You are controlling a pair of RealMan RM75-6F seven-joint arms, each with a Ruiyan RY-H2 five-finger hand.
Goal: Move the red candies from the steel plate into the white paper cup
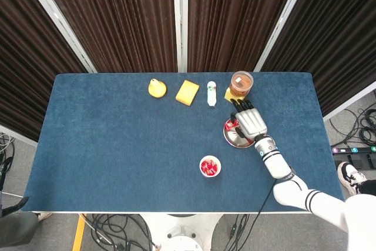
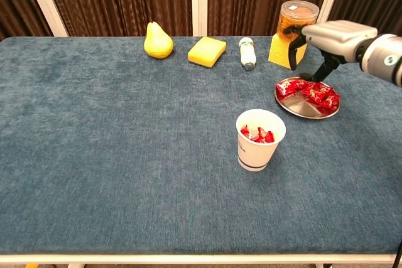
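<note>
Mid-cycle, between one load and the next; right hand (image 2: 326, 42) poised over the far side of the steel plate (image 2: 298, 109), fingers spread and pointing down, nothing visibly held, thumb tip close above the pile though contact impossible to confirm; in the head view the same hand (image 1: 250, 123) covering most of the plate (image 1: 234, 140), only a sliver of red showing at its left edge. Red candies (image 2: 314, 94) heaped on the plate's back half, the near half bare steel; a few more (image 2: 257, 135) already lying inside the white paper cup (image 2: 259, 142), standing upright on the blue table (image 2: 125, 155), near the plate and toward the front edge. Left hand out of sight in both views.

Next move, by judgement: a lowering onto the pile, a pinch on one or two wrappers, a lift, then a carry across to the cup and a release above its mouth; care needed with glossy wrappers liable to slip, with the light plate liable to slide under a sideways push, and with the cup liable to tip at a knock.

Behind, in a row along the back: a pear (image 2: 157, 41), a yellow sponge (image 2: 206, 51), a small white bottle (image 2: 247, 52) on its side, a clear lidded jar (image 2: 296, 22).
</note>
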